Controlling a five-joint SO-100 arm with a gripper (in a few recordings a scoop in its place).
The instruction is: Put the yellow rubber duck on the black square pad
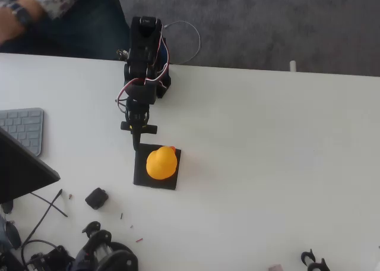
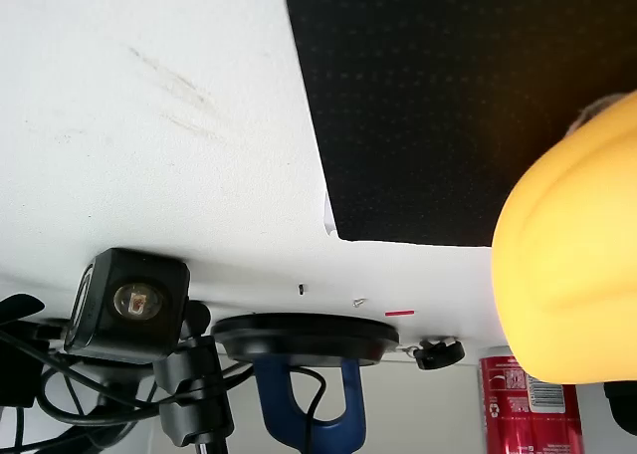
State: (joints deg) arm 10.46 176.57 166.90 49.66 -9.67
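Here we are looking at the yellow rubber duck sitting on the black square pad, with the robot's fingers hanging just above the pad's upper-left edge in the overhead view. What we are worrying about is the retreat: the arm is standing so close to the duck that any sideways drift or a snag on the rubber as it lifts could tip the toy or nudge it off the pad onto the white worktop. The duck is round and light, so we are judging that it would roll easily once bumped. The pad is thin and loose too, and a dragging fingertip could slide it along with the duck.

As for the fingers, we are not managing to read them. In the overhead view they are showing as one dark narrow shape beside the duck, and we cannot tell how wide they stand or whether they are touching the toy. In the wrist view the duck is bulging large at the right, over the pad, which suggests it is very near the fingers, possibly between them.
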